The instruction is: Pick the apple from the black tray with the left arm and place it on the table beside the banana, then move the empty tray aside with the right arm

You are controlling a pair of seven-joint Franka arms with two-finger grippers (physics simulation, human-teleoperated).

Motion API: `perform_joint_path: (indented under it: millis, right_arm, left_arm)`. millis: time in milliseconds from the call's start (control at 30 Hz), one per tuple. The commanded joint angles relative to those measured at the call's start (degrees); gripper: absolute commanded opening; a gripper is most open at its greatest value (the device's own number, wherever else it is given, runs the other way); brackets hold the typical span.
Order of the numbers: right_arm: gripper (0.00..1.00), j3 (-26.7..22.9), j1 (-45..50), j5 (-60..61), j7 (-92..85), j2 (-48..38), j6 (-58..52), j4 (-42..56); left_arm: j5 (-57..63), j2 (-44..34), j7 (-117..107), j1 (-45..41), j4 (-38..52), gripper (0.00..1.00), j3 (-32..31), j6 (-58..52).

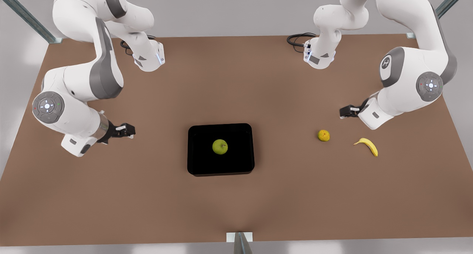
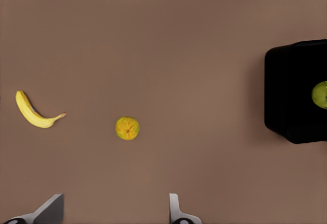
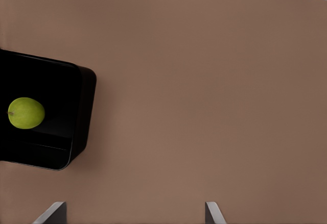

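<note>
Apple (image 1: 220,146) sits mid black tray (image 1: 199,165) on table (image 1: 236,209). Banana (image 1: 367,146) well off tray, orange fruit (image 1: 323,135) between. Left gripper (image 1: 343,112) near banana, right gripper (image 1: 130,130) opposite side of tray; both w/ jaws open, empty.

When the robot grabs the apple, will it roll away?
It might. The apple is round and sits loose mid-tray, touching nothing, so a nudge from one finger could roll it. The tray has a low rim that would probably stop it. It looks smooth, so it may slip in the left gripper, which is open.
</note>
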Motion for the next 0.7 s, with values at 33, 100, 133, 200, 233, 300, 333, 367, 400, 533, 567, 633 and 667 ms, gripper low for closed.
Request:
perform_joint_path:
  millis: [33, 100, 133, 200, 233, 300, 333, 367, 400, 533, 567, 633, 667]
  right_arm:
    - [1.00, 0.1, 0.3, 0.2, -2.7, -0.1, 3.2, 0.0]
    - [1.00, 2.0, 0.7, 0.1, -2.4, -0.2, 3.2, 0.0]
    - [1.00, 6.2, 1.0, -0.1, -0.2, -1.5, 3.2, 0.0]
    - [1.00, 9.3, 1.2, -0.4, 6.3, -1.9, 3.2, 0.0]
    - [1.00, 9.0, 1.0, -0.3, 6.0, -1.9, 3.2, 0.0]
    - [1.00, 8.8, 0.8, -0.3, 5.8, -1.9, 3.2, 0.0]
    - [1.00, 8.7, 0.7, -0.3, 5.8, -1.9, 3.2, 0.0]
    - [1.00, 8.5, 0.6, -0.3, 5.8, -1.9, 3.2, 0.0]
    - [1.00, 8.5, 0.6, -0.4, 5.9, -1.9, 3.2, 0.0]
    - [1.00, 8.6, 0.6, -0.3, 6.0, -1.9, 3.2, 0.0]
    - [1.00, 8.6, 0.6, -0.3, 6.0, -1.9, 3.2, 0.0]
    - [1.00, 8.5, 0.6, -0.3, 6.0, -1.9, 3.1, 0.0]
    - [1.00, 8.5, 0.6, -0.3, 6.0, -1.9, 3.2, 0.0]
  left_arm:
    - [-0.4, 0.2, -3.5, -1.6, 0.4, 1.00, -1.0, 3.9]
    - [-2.3, 8.6, -1.3, -10.8, 9.7, 1.00, -4.2, 4.8]
    - [-2.9, 13.9, -1.1, -15.1, 15.7, 1.00, -7.8, 5.7]
    - [-2.7, 18.3, -2.4, -17.2, 19.3, 1.00, -13.0, 12.0]
    - [-2.6, 18.4, -9.0, -18.9, 19.3, 1.00, -13.1, 13.1]
    - [1.6, 20.2, -20.9, -23.0, 19.2, 1.00, -13.0, 16.9]
    - [10.4, 20.6, -26.7, -25.4, 19.2, 1.00, -12.8, 17.1]
    - [12.4, 20.9, -42.7, -25.6, 19.0, 1.00, -12.6, 16.8]
    - [12.5, 21.8, -44.7, -25.8, 18.8, 1.00, -12.7, 16.8]
    - [12.0, 25.1, -63.8, -26.8, 18.7, 1.00, -12.9, 17.0]
    - [12.1, 25.4, -66.3, -27.8, 18.8, 1.00, -13.0, 17.0]
    - [10.8, 25.2, -70.7, -28.4, 19.0, 1.00, -13.0, 16.6]
    - [10.4, 25.2, -73.7, -29.8, 19.3, 1.00, -12.9, 17.0]
